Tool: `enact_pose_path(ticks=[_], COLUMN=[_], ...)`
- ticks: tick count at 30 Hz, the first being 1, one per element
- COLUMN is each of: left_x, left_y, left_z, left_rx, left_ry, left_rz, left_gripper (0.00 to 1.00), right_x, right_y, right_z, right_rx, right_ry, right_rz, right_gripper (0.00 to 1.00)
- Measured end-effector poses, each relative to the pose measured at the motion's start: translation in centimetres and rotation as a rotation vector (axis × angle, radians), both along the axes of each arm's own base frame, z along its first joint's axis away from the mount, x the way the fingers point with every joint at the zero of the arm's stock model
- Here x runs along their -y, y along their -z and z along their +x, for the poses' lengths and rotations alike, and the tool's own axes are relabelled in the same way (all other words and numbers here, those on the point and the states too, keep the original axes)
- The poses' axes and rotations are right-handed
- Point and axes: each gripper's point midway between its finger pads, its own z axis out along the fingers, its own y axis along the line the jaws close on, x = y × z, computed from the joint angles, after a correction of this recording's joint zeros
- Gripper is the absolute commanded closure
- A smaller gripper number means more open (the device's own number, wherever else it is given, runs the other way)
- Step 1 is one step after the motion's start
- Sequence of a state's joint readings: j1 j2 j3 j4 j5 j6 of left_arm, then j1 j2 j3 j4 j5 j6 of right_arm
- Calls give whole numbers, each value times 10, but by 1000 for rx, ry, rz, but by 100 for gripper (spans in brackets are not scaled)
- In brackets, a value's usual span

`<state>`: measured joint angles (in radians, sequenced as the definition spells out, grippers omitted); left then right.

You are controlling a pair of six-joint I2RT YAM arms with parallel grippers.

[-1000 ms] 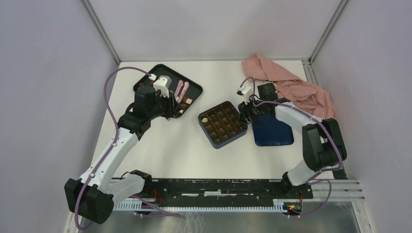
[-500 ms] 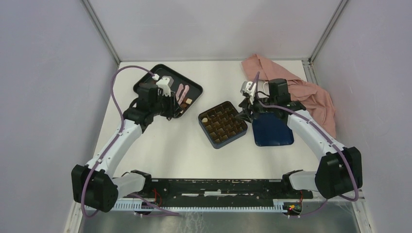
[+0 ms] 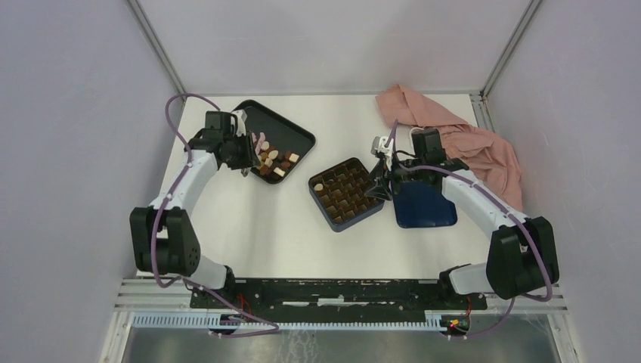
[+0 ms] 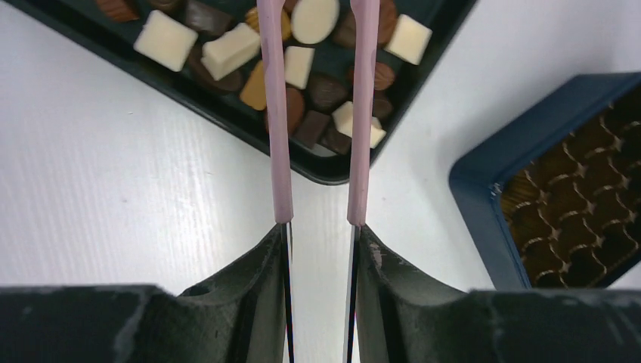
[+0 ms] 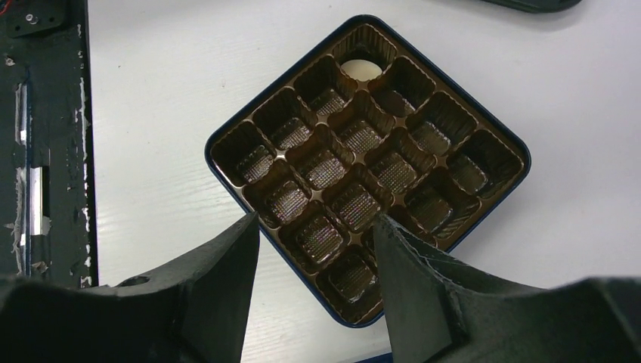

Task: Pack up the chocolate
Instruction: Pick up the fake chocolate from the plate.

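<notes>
My left gripper [image 4: 317, 6] holds tongs with long pink arms [image 4: 276, 113] standing parted, their tips cut off by the frame edge. A cream oval [image 4: 314, 23] sits between them, and I cannot tell whether it is pinched. Directly beneath lies the chocolate [image 4: 227, 49], a huddle of brown and cream pieces in the black tray [image 4: 435, 41]. My right gripper [image 5: 316, 223] hangs with jaws spread wide and nothing between them, right above the blue box [image 4: 514, 151]. One cream round piece [image 5: 360, 69] fills the corner cell farthest from its fingers.
</notes>
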<state>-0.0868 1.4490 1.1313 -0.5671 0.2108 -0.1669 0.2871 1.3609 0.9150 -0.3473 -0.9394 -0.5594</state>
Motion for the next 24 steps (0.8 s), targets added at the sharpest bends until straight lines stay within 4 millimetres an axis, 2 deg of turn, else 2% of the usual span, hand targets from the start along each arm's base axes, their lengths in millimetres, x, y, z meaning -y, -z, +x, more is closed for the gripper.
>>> enact_pose_path(ticks=[5,14,19,24], left_x=[-34,-94,-112,-117], left_y=[15,20,28,42], left_z=[19,67,91,104], left_rx=[-84,-102,-117,-162], left_ry=[-95,-245,-277,-283], left_rz=[7,41,39,36], left_gripper=[60,60,60,59], right_x=[2,3,4,4], right_y=[8,9,9,9], right_z=[4,6,6,6], right_rx=[-17,-6,-6,-5], right_ry=[4,9,10,10], right_rz=[-33,-43,-43,-43], right_gripper=[38,38,38,38])
